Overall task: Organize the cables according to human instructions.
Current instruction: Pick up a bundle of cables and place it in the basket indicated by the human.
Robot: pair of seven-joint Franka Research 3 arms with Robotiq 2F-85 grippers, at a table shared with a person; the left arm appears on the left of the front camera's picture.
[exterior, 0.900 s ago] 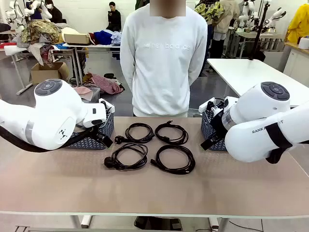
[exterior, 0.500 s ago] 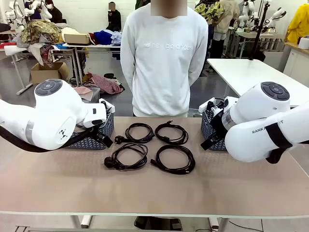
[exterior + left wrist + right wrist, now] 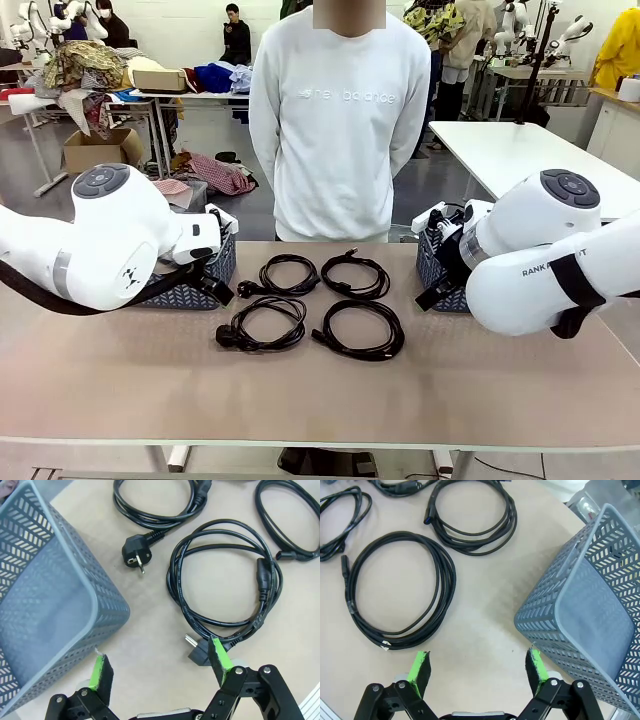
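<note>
Left arm (image 3: 100,245) comes in from the left edge, its wrist beside the left basket (image 3: 205,285), a blue-grey lattice bin standing on the surface (image 3: 320,400); in the left wrist view the left claw (image 3: 160,662) is released and grasps nothing, its green pads (image 3: 102,672) spread wide over bare surface, with the basket wall to one side and a black plug (image 3: 199,654) just beside the other pad; the four cables lie in a two-by-two block on the middle of the surface, between the two baskets, each a flat black coil apart from its neighbours; far-left cable (image 3: 288,273) and near-left cable (image 3: 265,325) form the left column, each with a chunky plug pointing toward the left basket; a person (image 3: 338,120) in a white sweatshirt stands at the far edge, behind the block, arms drawn behind the back; far-right cable (image 3: 355,275) and near-right cable (image 3: 362,330) form the right column; the right basket (image 3: 432,272) stands on the surface just beyond them, partly hidden by the right arm (image 3: 540,250); in the right wrist view the right claw (image 3: 478,662) is likewise released, pads wide apart over bare surface, a large coil (image 3: 451,577) to one side and the basket to the other, neither touched.
</note>
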